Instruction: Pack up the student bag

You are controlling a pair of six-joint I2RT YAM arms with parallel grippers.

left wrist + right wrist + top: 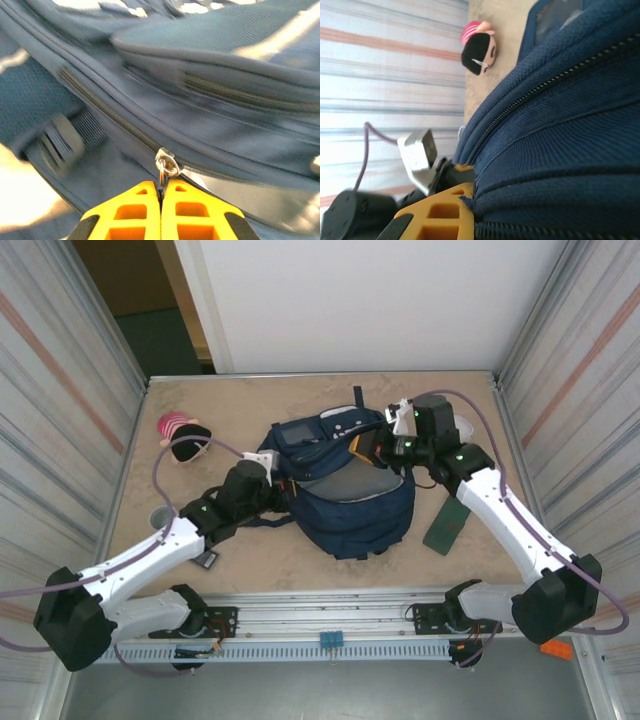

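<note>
No lettering, brand mark, number or sign can be read in any of these views. Any marking on the large navy-blue fabric backpack (360, 525), lying mid-tabletop, is too small or too blurred to make out.

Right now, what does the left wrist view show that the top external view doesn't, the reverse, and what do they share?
Left wrist view: a small metal zipper pull, pinched in the shut left end effector. Top external view: a pink-and-black plush toy at the far left of the table, and a flat dark green case on the right. Shared: the navy-blue fabric backpack.
</note>
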